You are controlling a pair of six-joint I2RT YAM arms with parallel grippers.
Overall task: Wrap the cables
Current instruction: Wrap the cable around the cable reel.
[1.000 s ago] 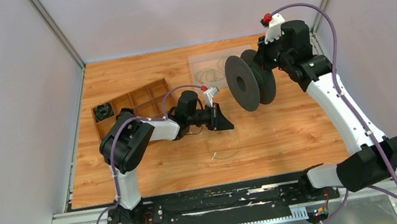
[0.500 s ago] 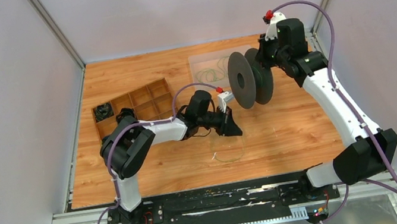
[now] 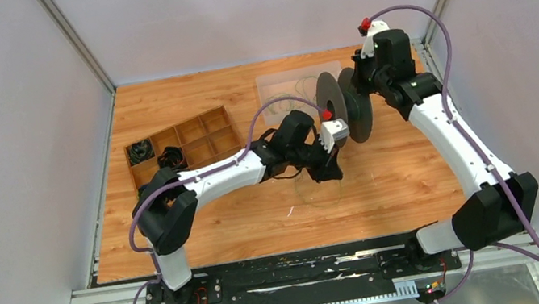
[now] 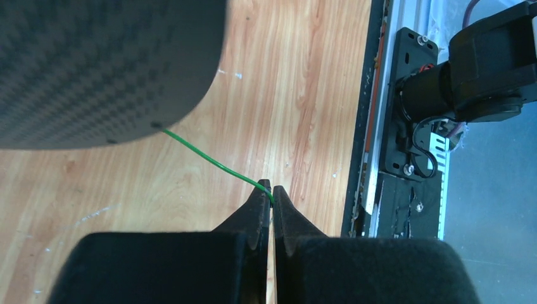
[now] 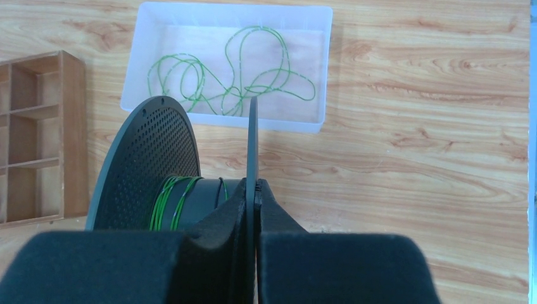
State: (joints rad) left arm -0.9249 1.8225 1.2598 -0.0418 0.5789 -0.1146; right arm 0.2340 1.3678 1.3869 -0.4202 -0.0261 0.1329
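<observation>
The left gripper (image 4: 271,190) pinches one green cable (image 4: 215,162) leading to the single two-flanged spool (image 5: 142,164), the right gripper (image 5: 254,190) clamps that spool by one flange (image 5: 252,139), and one tray (image 5: 136,69) holds more cables (image 5: 223,100).

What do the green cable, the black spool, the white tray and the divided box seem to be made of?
Green cable: thin wire, probably plastic-coated; smooth, bright colour.
Black spool: likely matte plastic; thin, evenly perforated.
White tray: translucent, slightly glossy plastic; the tabletop tints its floor.
Divided box: probably bare wood; brown grain shows.
</observation>
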